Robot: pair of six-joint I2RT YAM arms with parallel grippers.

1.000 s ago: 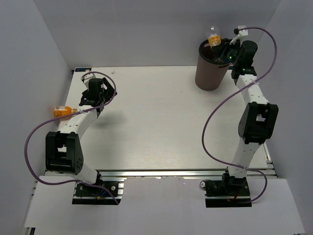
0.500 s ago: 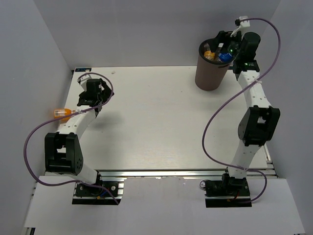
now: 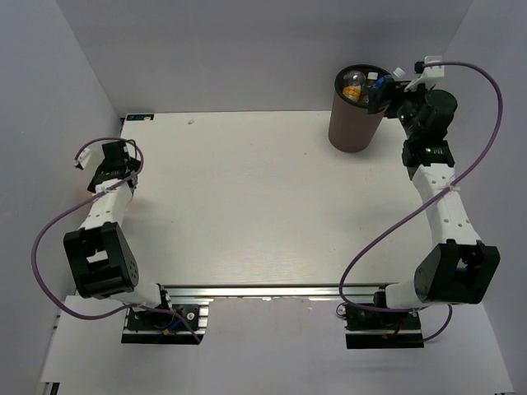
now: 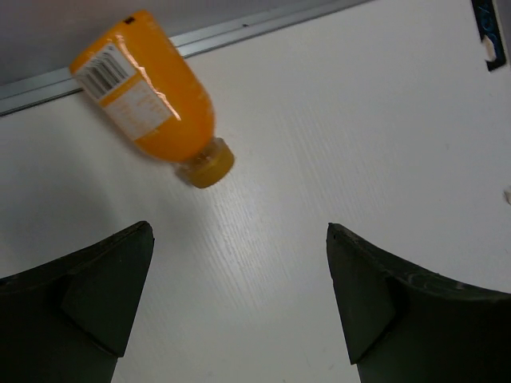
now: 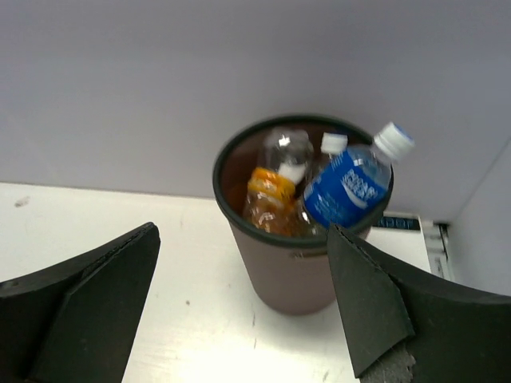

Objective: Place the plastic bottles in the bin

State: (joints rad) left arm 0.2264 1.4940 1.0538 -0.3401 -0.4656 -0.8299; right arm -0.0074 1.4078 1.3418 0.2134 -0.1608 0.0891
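table: white, flat.
bin: brown, black rim, upright at the table's far right; bottles sit in its dark inside.
right gripper: jaws spread wide, empty, hanging near the bin, apart from it.
left gripper: jaws spread wide, empty, low over the table's left side, just short of the orange bottle.
orange bottle: lying on its side on the table beside the metal edge rail; long axis diagonal in the wrist view, cap towards the gripper, base towards the rail.
blue-label bottle: in the bin, tilted, white cap up past the rim.
clear bottle: in the bin, behind, roughly upright.
orange-wrapped bottle: in the bin, low; cannot tell which way it points.
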